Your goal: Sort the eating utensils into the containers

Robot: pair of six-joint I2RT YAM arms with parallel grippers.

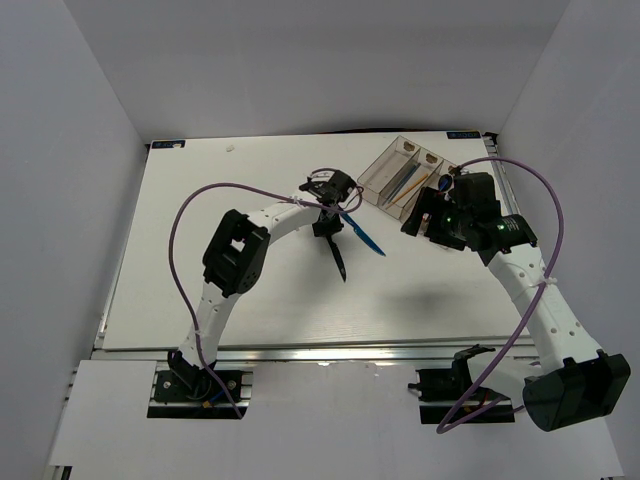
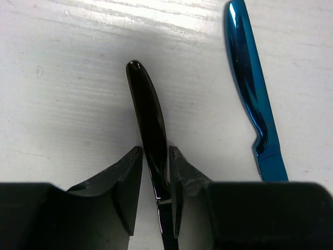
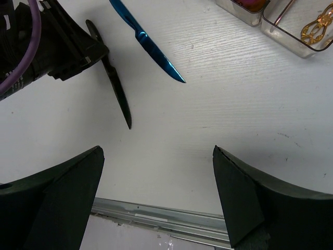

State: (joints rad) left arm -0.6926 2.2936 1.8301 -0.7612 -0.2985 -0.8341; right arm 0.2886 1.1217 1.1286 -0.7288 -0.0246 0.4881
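A black knife (image 2: 148, 109) lies on the white table with its handle between my left gripper's (image 2: 155, 148) fingers, which are partly open around it. From above, the blade (image 1: 338, 262) points toward the near edge, below the left gripper (image 1: 327, 224). A blue knife (image 2: 252, 94) lies loose just to the right (image 1: 365, 238). The containers are one clear tray (image 1: 385, 170) at the back right, with several utensils in it. My right gripper (image 1: 420, 218) hovers beside the tray, open and empty (image 3: 156, 151). It looks down on both knives (image 3: 117, 88).
The tray's near corner (image 3: 291, 49) holds a gold fork (image 3: 312, 28) and a thin chopstick (image 3: 283, 13). A metal rail (image 3: 166, 213) runs along the table's near edge. White walls close in the back and both sides.
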